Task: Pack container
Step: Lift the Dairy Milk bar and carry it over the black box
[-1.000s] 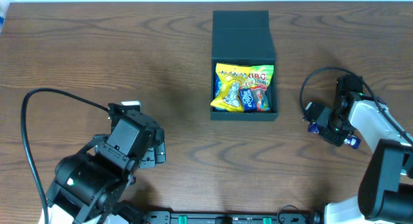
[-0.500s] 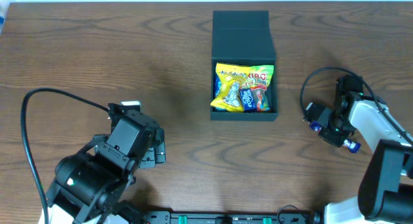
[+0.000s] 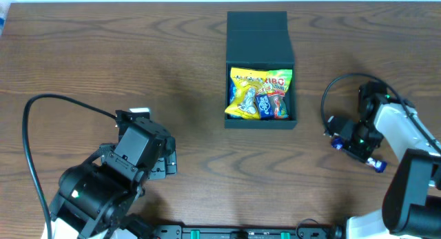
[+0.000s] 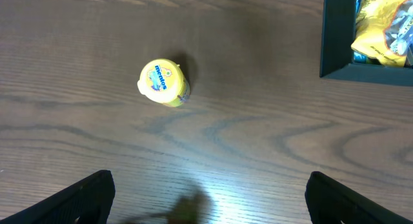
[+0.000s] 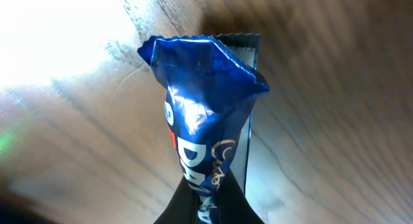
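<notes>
Right gripper (image 5: 205, 201) has slid a bit toward the near edge of the table (image 3: 138, 60) compared with a second ago, and its jaws have pinched down on a blue snack packet (image 5: 200, 114). The wrist cam shows the crinkly wrapper sticking out of the closed fingers, end seam flared. Nothing else has budged.

The container (image 3: 260, 123) sits mid-table toward the far side, well apart from both arms. It's a matte dark teal-black rectangular box with its flap lid (image 3: 257, 36) folded back flat behind it. Inside, a yellow Haribo bag (image 3: 262, 79) lies at the far end, with a smaller yellow packet (image 3: 241, 105), a blue one (image 3: 264, 105) and a red-and-green one (image 3: 280, 105) crowded in at the near end. Pretty full looking.

Left gripper (image 4: 210, 201) hangs over bare wood with its jaws spread wide and nothing in them. A little yellow Mentos tub (image 4: 164, 83) stands on the table ahead of it, and the container's corner shows off to the side.
</notes>
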`<state>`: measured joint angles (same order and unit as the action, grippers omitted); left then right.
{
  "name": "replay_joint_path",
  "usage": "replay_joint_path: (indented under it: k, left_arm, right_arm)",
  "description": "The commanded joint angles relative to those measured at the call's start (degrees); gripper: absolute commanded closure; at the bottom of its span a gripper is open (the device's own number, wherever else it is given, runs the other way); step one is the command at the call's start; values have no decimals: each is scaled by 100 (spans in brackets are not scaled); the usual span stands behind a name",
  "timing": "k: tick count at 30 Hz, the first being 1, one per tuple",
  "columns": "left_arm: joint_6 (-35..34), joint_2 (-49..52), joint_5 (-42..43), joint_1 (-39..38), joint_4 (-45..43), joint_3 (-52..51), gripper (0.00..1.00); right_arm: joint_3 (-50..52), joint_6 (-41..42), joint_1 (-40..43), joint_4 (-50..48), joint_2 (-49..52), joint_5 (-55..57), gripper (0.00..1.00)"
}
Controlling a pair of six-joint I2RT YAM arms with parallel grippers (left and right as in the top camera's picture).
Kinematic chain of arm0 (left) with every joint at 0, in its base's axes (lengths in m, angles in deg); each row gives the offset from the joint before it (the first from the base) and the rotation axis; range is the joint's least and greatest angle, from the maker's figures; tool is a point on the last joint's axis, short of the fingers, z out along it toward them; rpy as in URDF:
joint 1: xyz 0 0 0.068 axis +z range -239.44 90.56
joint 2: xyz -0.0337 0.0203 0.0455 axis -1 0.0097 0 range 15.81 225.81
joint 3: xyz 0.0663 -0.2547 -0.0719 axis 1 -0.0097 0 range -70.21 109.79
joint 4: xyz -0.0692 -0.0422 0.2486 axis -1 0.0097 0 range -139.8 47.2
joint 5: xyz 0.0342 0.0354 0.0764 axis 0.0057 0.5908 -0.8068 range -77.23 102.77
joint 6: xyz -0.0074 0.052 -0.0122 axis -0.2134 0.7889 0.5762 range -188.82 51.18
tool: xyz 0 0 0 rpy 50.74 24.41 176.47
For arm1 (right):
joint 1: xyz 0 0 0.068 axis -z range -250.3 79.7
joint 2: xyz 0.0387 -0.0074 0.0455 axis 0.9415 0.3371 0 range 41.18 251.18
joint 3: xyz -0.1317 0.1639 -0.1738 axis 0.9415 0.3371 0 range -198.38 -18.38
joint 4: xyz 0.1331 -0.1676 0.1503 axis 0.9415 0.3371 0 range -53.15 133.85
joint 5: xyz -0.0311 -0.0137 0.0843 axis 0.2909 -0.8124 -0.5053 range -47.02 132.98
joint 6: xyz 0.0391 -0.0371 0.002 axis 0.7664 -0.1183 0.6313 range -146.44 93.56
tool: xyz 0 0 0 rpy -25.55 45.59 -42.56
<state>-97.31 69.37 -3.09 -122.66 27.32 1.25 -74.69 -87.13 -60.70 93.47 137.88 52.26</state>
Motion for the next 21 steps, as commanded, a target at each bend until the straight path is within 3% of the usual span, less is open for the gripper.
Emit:
replay_joint_path:
  k: [1,11,21]
  left_arm:
    - [20,-7,-103,9,20,0,5]
    - [20,-7,-103,9,20,0,5]
    - [20,-7,-103,9,20,0,5]
  right_arm:
    - [-487,105,-74,278,4,-70,98]
    - [-1648,107,-999,1196,4,-68,99]
    - [-1982,105,-2433,1182,4,0,99]
